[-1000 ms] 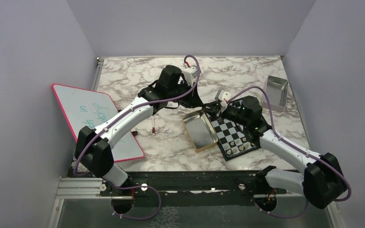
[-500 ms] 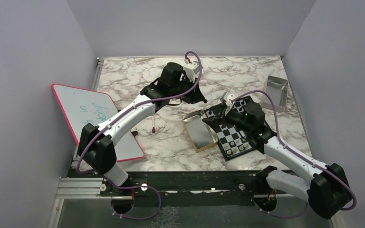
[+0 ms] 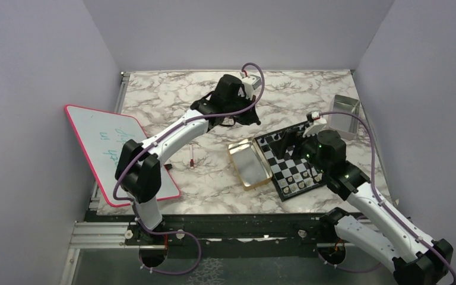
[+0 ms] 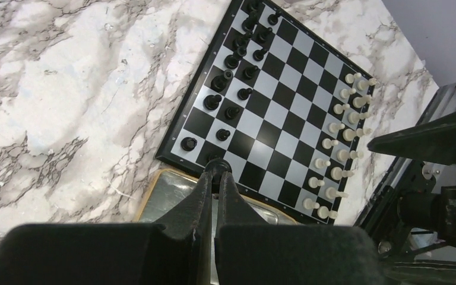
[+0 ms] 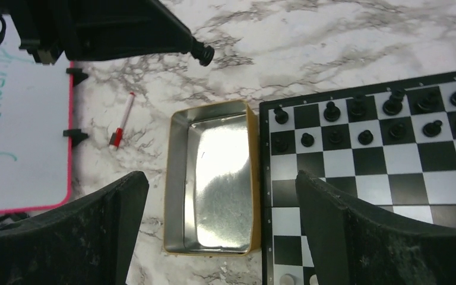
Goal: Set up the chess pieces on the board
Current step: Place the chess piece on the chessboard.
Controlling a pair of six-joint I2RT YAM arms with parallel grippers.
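The board (image 3: 300, 155) lies on the marble table, right of centre. Black chess pieces (image 4: 233, 89) fill two rows at its far end, and white chess pieces (image 4: 338, 148) fill the near end. My left gripper (image 4: 217, 172) is shut on one small black piece (image 4: 217, 164), held in the air behind the gold tin; from the right wrist that piece (image 5: 203, 54) shows at the finger ends. In the top view the left gripper (image 3: 252, 117) hangs left of the board's far corner. My right gripper (image 5: 219, 178) is open wide and holds nothing, above the far half of the board.
An empty gold tin (image 3: 235, 160) lies against the board's left side. A red-capped marker (image 3: 191, 157) lies left of it. The pink-rimmed whiteboard (image 3: 119, 148) is at the left edge. A silver tin (image 3: 344, 113) stands at the back right.
My right gripper opened wide and drew back to the right, uncovering the board. My left arm swung toward the back right, still shut on its piece.
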